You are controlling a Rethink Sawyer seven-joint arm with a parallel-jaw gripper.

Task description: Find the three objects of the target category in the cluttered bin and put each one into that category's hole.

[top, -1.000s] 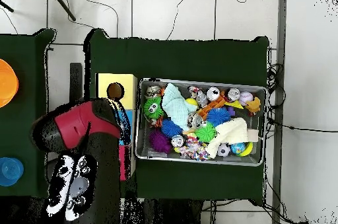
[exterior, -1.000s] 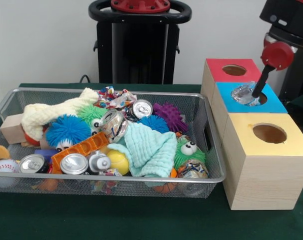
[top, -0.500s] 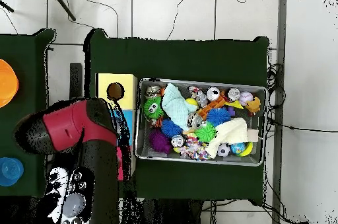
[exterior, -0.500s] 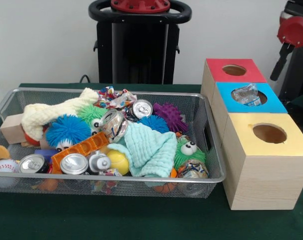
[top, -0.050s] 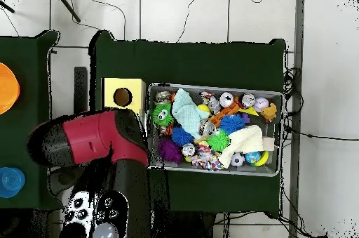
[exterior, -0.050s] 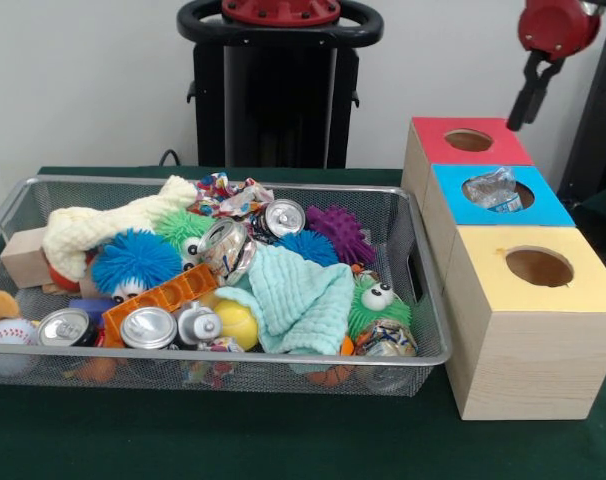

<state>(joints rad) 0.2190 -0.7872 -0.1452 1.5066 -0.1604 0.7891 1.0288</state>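
Three wooden boxes stand in a row to the right of the bin in the front view, topped red, blue and yellow, each with a round hole. A crushed clear plastic bottle lies in the blue box's hole, sticking up a little. My gripper hangs in the air above the blue box, touching nothing. The wire mesh bin holds several crushed cans, such as one at its front and one at its back.
The bin is also crowded with fuzzy balls, a mint cloth, a cream plush bone, an orange block, a baseball and a wooden block. In the overhead view my red arm covers the red and blue boxes; the yellow box shows.
My gripper rose from the blue box's hole, leaving the crushed bottle there, swung out to the right, then came back to hang above the blue box. The bin's contents have not moved.
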